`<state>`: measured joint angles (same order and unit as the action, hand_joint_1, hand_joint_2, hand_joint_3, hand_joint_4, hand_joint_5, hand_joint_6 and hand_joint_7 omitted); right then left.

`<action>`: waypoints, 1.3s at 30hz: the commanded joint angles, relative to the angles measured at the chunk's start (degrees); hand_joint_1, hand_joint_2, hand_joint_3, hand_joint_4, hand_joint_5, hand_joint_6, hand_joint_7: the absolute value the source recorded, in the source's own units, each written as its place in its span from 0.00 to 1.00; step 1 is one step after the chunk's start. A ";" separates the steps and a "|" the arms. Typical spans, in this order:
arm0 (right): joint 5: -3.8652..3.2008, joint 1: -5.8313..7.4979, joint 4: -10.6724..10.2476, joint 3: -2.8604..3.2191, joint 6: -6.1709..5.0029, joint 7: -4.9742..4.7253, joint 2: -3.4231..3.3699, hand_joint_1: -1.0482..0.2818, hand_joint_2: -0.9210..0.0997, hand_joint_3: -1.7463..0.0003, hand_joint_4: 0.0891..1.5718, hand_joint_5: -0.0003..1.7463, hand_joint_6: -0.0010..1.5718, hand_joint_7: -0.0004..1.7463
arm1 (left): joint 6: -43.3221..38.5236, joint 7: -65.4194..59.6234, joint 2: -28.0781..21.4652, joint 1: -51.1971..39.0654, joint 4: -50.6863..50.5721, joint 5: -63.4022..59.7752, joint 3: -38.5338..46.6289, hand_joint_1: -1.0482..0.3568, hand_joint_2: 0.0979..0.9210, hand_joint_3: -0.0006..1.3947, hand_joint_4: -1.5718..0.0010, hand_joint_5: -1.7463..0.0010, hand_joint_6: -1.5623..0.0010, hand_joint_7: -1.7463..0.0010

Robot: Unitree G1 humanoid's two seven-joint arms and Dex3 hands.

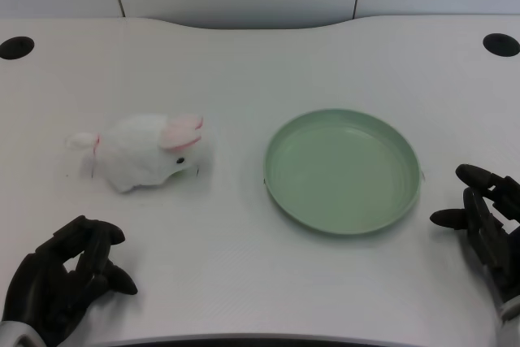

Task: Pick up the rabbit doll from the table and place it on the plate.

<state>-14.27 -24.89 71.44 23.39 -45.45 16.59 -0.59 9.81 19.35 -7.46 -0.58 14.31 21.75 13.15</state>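
Left hand (65, 278): fingers curled inward, nothing in them, resting near the desk's front edge, left of the plate.
Rabbit doll (145, 150): white, pink ears, lying on the desk, left of the plate, apart from it.
Plate (342, 171): green, round.
Desk (244, 62): white.

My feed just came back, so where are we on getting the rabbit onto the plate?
Nothing is done yet. The rabbit doll lies on the white table, left of the green plate, which holds nothing. The left robot hand sits near the table's front edge, short of the doll and holding nothing. Reaching, grasping, carrying and placing are all left.
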 commanded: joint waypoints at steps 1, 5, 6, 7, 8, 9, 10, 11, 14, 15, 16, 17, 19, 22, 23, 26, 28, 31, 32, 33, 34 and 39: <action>0.62 -0.10 -0.48 -0.49 -0.37 -1.27 0.64 0.45 0.00 0.83 0.50 0.55 0.55 0.23 | 1.13 -1.35 -0.27 -1.08 -0.31 -0.76 0.20 0.33 1.00 0.43 0.65 0.00 0.65 0.17; 0.84 -0.10 -0.44 -0.69 -0.58 -1.62 0.68 0.45 0.00 0.82 0.51 0.55 0.56 0.23 | 1.38 -1.31 -0.25 -1.01 -0.46 -0.93 0.26 0.33 1.00 0.43 0.65 0.00 0.65 0.17; 0.83 -0.11 -0.44 -0.68 -0.58 -1.63 0.67 0.45 0.00 0.82 0.51 0.55 0.56 0.23 | 1.37 -1.24 -0.24 -1.00 -0.46 -0.94 0.28 0.33 1.00 0.43 0.65 0.00 0.65 0.17; 0.72 -0.14 -0.44 -0.62 -0.55 -1.46 0.63 0.45 0.00 0.83 0.51 0.55 0.56 0.23 | 1.46 -1.23 -0.24 -0.92 -0.41 -0.90 0.34 0.33 1.00 0.43 0.65 0.00 0.64 0.17; 0.65 -0.16 -0.45 -0.59 -0.51 -1.35 0.60 0.45 0.00 0.83 0.51 0.55 0.56 0.23 | 1.55 -1.24 -0.24 -0.86 -0.37 -0.85 0.39 0.33 1.00 0.43 0.65 0.00 0.64 0.17; 0.32 -0.24 -0.39 -0.38 -0.46 -0.90 0.55 0.45 0.00 0.83 0.51 0.55 0.56 0.23 | 1.66 -1.27 -0.24 -0.82 -0.33 -0.79 0.46 0.33 1.00 0.42 0.65 0.00 0.64 0.17; 0.09 -0.30 -0.34 -0.23 -0.43 -0.56 0.51 0.45 0.00 0.83 0.50 0.54 0.56 0.23 | 1.74 -1.28 -0.23 -0.79 -0.31 -0.75 0.51 0.33 1.00 0.42 0.65 0.00 0.64 0.17; -0.06 -0.34 -0.30 -0.12 -0.42 -0.34 0.49 0.45 0.00 0.83 0.50 0.54 0.56 0.23 | 1.78 -1.28 -0.22 -0.78 -0.31 -0.75 0.54 0.33 1.00 0.41 0.64 0.00 0.64 0.18; -0.22 -0.38 -0.31 0.11 -0.27 -0.04 0.42 0.45 0.00 0.83 0.50 0.54 0.56 0.23 | 1.51 -1.17 -0.27 -0.86 -0.30 -1.07 0.45 0.33 1.00 0.41 0.64 0.00 0.63 0.18; -0.28 -0.39 -0.33 0.19 -0.16 0.03 0.38 0.45 0.00 0.83 0.51 0.54 0.56 0.23 | 1.25 -1.11 -0.32 -0.92 -0.28 -1.30 0.34 0.33 1.00 0.42 0.64 0.00 0.64 0.17; -0.10 -0.34 -0.36 0.12 -0.17 -0.19 0.39 0.45 0.00 0.84 0.51 0.54 0.56 0.23 | 1.01 -0.98 -0.42 -1.01 -0.26 -1.52 0.22 0.33 1.00 0.43 0.64 0.00 0.64 0.17; 0.22 -0.29 -0.38 -0.05 -0.23 -0.60 0.43 0.45 0.00 0.84 0.51 0.54 0.56 0.23 | 0.85 -0.82 -0.48 -1.06 -0.22 -1.59 0.18 0.33 1.00 0.43 0.64 0.00 0.64 0.17; 0.90 -0.21 -0.36 -0.45 -0.30 -1.51 0.58 0.45 0.00 0.84 0.51 0.54 0.56 0.23 | 0.88 -0.79 -0.46 -1.15 -0.26 -1.52 0.25 0.33 1.00 0.44 0.64 0.00 0.64 0.16; 1.45 -0.11 -0.36 -0.80 -0.35 -2.38 0.69 0.44 0.00 0.84 0.51 0.53 0.56 0.23 | 0.72 -0.73 -0.53 -1.34 -0.47 -1.58 0.22 0.33 1.00 0.44 0.65 0.00 0.65 0.16; 1.67 -0.10 -0.37 -0.92 -0.37 -2.74 0.69 0.44 0.00 0.84 0.52 0.54 0.56 0.23 | 0.06 -0.38 -0.37 -1.33 -0.44 -1.34 0.33 0.33 1.00 0.43 0.65 0.00 0.65 0.16; 2.20 -0.03 -0.39 -1.34 -0.60 -3.68 0.69 0.44 0.00 0.83 0.53 0.54 0.57 0.23 | -2.75 1.04 -0.25 -1.43 -0.36 -1.13 0.26 0.30 1.00 0.36 0.65 0.00 0.66 0.15; 2.01 -0.04 -0.40 -1.39 -0.72 -3.71 0.60 0.44 0.00 0.83 0.53 0.54 0.57 0.23 | -6.05 1.53 -0.67 -1.94 -1.52 -2.73 -0.56 0.29 1.00 0.37 0.64 0.00 0.67 0.14; 1.32 -0.17 -0.51 -1.16 -0.29 -3.37 0.27 0.45 0.00 0.84 0.53 0.53 0.57 0.23 | -12.58 1.17 -1.15 -2.55 -3.96 -6.00 -1.54 0.29 1.00 0.38 0.63 0.00 0.69 0.12; 1.18 -0.18 -0.51 -1.10 -0.37 -3.13 0.22 0.45 0.00 0.85 0.53 0.53 0.57 0.23 | -14.20 0.94 -1.28 -2.67 -4.55 -6.95 -1.80 0.29 1.00 0.39 0.63 0.00 0.69 0.12; 1.11 -0.18 -0.49 -1.08 -0.47 -2.97 0.21 0.45 0.00 0.85 0.53 0.53 0.57 0.23 | -15.16 0.81 -1.33 -2.73 -4.77 -7.54 -1.95 0.29 1.00 0.40 0.63 0.00 0.69 0.12; 1.10 -0.17 -0.47 -1.08 -0.55 -2.90 0.22 0.45 0.00 0.85 0.53 0.53 0.57 0.22 | -15.68 0.78 -1.32 -2.76 -4.78 -7.80 -2.01 0.29 1.00 0.40 0.63 0.00 0.69 0.12; 1.83 -0.14 -0.45 -1.61 -0.87 -4.05 0.10 0.45 0.00 0.84 0.52 0.52 0.57 0.22 | -19.67 1.35 -4.96 -1.70 -9.03 -12.24 -3.26 0.31 1.00 0.47 0.64 0.00 0.66 0.21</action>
<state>-12.41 -24.90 71.39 21.66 -45.55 12.99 -0.80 -9.08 20.60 -11.17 -2.39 6.11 10.34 9.86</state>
